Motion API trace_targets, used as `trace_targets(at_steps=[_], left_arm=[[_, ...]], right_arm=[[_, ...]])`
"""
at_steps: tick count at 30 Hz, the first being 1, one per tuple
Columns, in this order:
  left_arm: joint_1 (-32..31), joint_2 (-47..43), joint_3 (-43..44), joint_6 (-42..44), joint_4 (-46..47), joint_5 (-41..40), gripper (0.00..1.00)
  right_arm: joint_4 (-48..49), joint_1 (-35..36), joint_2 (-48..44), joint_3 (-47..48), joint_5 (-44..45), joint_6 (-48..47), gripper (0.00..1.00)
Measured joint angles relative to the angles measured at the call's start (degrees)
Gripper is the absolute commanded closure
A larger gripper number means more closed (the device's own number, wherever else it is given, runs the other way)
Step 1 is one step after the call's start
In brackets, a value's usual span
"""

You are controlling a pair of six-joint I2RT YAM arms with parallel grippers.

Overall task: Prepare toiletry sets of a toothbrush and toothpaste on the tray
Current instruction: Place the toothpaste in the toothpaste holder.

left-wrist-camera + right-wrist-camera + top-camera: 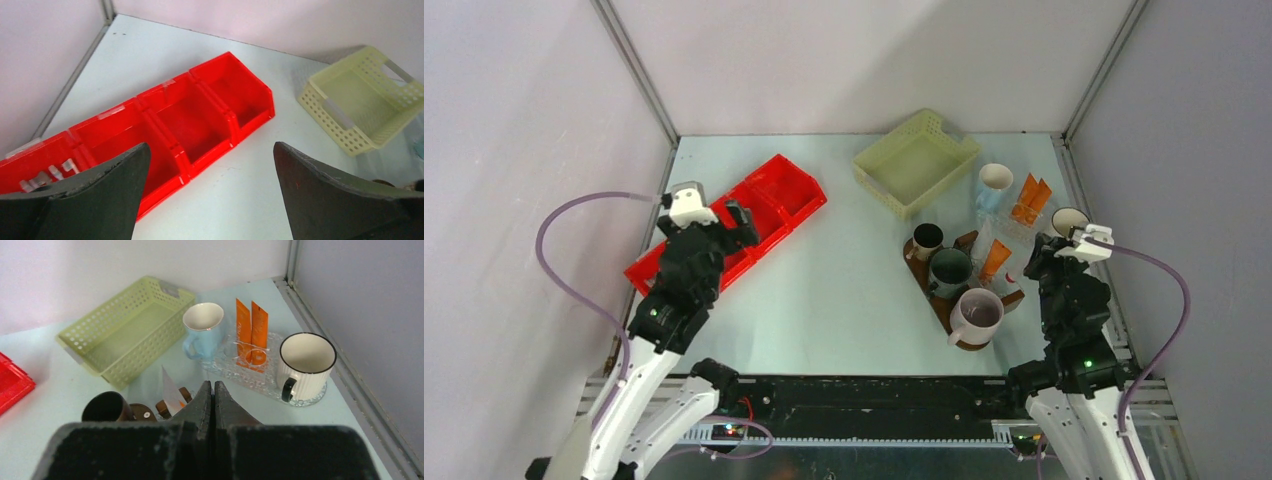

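Your left gripper (211, 147) hangs wide open over the red bin (200, 115), and your right gripper (214, 385) is pinched shut, empty. The tray (940, 302) sits front-right on the surface (844, 290), carrying three mugs (977, 313) and an orange toothpaste tube (995, 262).

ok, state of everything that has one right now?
Left claw: open, empty, above red bin.
Right claw: shut, empty.
Red bin: small clear bits in one end compartment, rest in view empty.
Basket: empty.
Blue mug: upright, empty.
White mug: upright, empty.
Wooden tray: three upright mugs on it.
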Motion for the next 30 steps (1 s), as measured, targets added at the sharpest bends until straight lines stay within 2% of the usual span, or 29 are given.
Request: trace_targets(at_steps=[5, 14, 30], left_arm=[[6.1, -3.61, -2.67, 0.39, -0.72, 1.36, 0.0], [10.91, -7.37, -7.17, 1.73, 1.29, 1.68, 0.0], [15.15, -8.81, -8.07, 1.6, 3.54, 4.22, 0.0]], right_arm=[[3.58, -0.09, 0.59, -4.76, 1.4, -0.42, 1.0], [7.34, -0.17, 3.34, -9.09, 1.86, -0.09, 1.0], [10.86, -0.2, 4.61, -11.1, 2.43, 0.5, 1.0]])
